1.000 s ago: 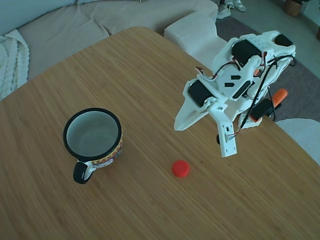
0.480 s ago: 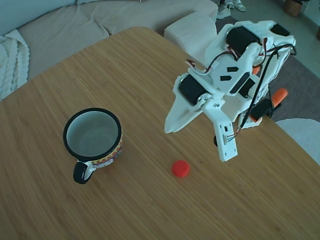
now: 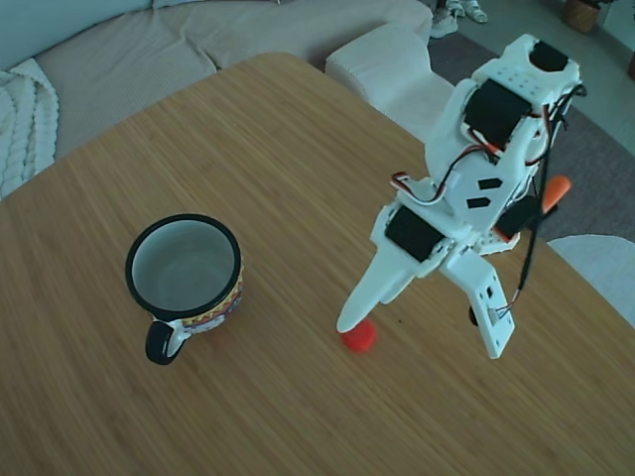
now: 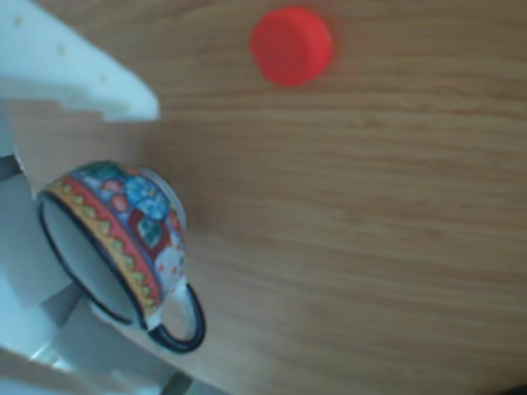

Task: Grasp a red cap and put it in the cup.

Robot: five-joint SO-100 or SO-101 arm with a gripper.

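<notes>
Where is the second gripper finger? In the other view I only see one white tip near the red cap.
Observer: In the fixed view the gripper is wide open; its second finger is mostly hidden behind the first.
Operator: Is the cup tipped over?
Observer: No, the cup stands upright on the table, and it is empty.
Operator: Anything behind the arm?
Observer: An orange clamp handle at the table edge.

Red cap, white patterned cup
</notes>
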